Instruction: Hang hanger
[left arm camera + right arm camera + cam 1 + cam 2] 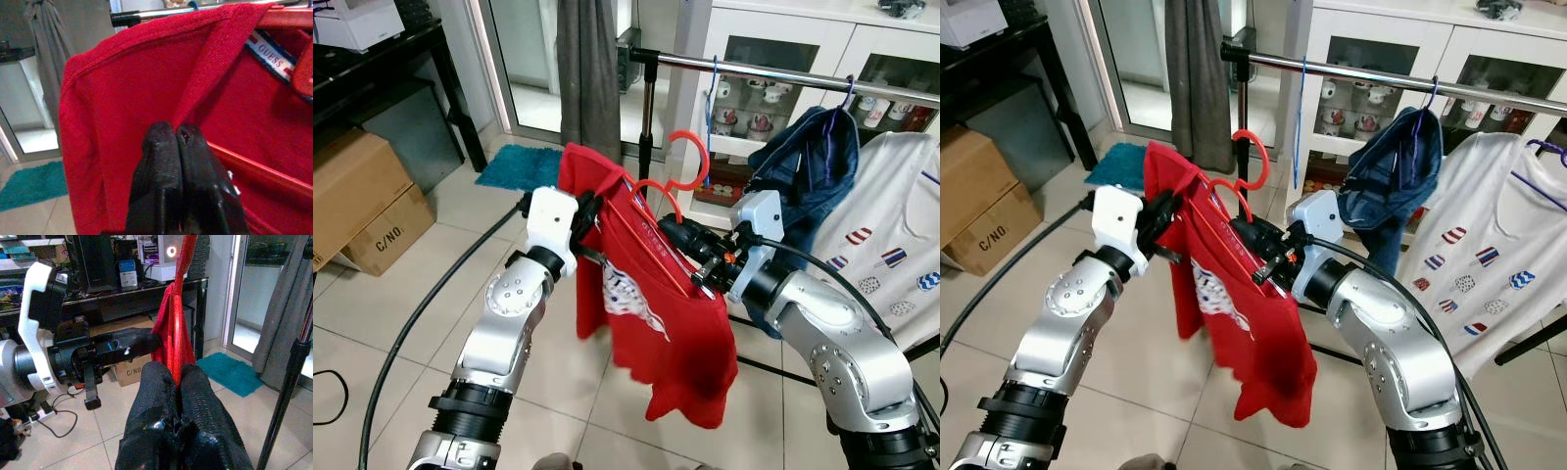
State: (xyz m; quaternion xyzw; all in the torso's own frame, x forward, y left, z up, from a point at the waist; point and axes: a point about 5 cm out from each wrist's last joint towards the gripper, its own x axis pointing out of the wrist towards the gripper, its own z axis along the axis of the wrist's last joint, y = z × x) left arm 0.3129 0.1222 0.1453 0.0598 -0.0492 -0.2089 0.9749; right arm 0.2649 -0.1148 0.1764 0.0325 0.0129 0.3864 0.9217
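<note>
A red T-shirt (675, 333) hangs on a red plastic hanger (651, 235), held in the air between both arms below the metal clothes rail (773, 73). The hanger's hook (693, 147) points up, a little under the rail. My left gripper (590, 217) is shut on the shirt's shoulder fabric (195, 93). Pinching the bare hanger just below the hook is my right gripper (680, 240), also shut, with the red edge (175, 352) between its fingers.
The rail carries a blue garment (808, 166) on a purple hanger and a white printed T-shirt (886, 235). An upright stand pole (646, 117) stands behind the shirt, with a white cabinet (783, 49) beyond. Cardboard boxes (357, 201) sit at left; a black cable (431, 304) crosses the tiles.
</note>
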